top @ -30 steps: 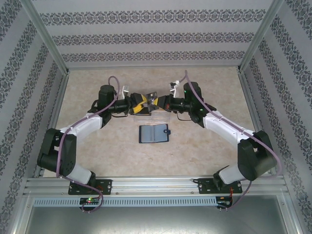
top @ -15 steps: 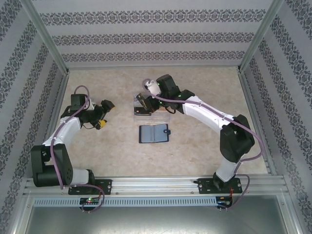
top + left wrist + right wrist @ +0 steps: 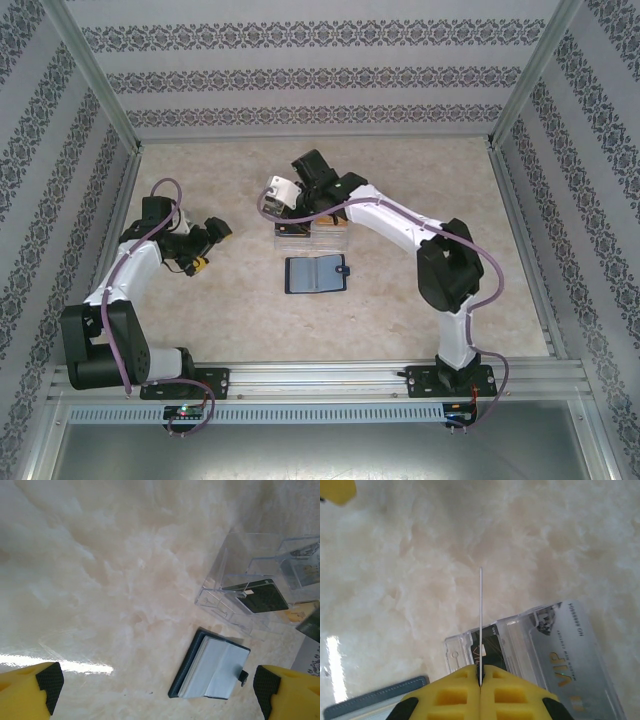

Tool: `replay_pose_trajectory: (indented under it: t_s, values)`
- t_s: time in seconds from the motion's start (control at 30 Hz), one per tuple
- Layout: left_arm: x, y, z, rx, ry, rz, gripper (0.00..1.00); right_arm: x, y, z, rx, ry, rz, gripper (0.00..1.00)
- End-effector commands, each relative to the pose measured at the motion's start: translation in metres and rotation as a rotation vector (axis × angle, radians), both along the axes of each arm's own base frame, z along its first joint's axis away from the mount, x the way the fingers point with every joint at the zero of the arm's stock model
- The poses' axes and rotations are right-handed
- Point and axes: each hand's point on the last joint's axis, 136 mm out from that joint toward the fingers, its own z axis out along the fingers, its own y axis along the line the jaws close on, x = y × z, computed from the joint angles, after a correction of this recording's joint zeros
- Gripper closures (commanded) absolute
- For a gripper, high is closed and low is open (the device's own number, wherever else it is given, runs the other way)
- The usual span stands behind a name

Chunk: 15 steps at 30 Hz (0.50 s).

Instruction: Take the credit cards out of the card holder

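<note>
- Centrally on the table [image 3: 430,170] lies the card holder [image 3: 317,274], spread open and flat, its grey-blue inner pockets facing up and its small closure tab sticking out of one side.
- Just beyond it, near but not touching, stands a clear box [image 3: 322,240] with several compartments.
- One dark card [image 3: 256,595] rests in a compartment of that box.
- Next to it, the right wrist view shows a silver card [image 3: 570,665] printed "VIP" lying flat; whether it sits inside the box or under it cannot be told.
- Above the box, the right gripper [image 3: 480,672] has its yellow fingers pressed together on a held card [image 3: 480,620], which is seen edge-on as a thin pale line standing out from the fingertips.
- From above, the right arm reaches across to the box's left end.
- Off to the left, well apart from the card holder and box, the left gripper [image 3: 157,687] hangs over bare table, its two yellow fingers spread wide and holding nothing.
</note>
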Motion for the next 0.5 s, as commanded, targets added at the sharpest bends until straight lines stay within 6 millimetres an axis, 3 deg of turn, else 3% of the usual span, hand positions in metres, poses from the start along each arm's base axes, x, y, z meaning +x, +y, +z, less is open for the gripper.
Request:
replay_pose_trajectory:
  t_s: [0.0, 0.23, 0.47]
  values:
    - [-0.001, 0.006, 0.002, 0.03, 0.008, -0.011, 0.01, -0.001, -0.003, -0.011, -0.089, -0.026, 0.073, 1.0]
    - [-0.002, 0.006, -0.005, 0.022, 0.034, -0.011, 0.01, -0.007, -0.014, -0.029, -0.204, -0.007, 0.163, 1.0]
    - [-0.002, 0.005, -0.01, 0.014, 0.051, -0.014, 0.01, 0.002, -0.024, -0.04, -0.268, -0.013, 0.173, 1.0]
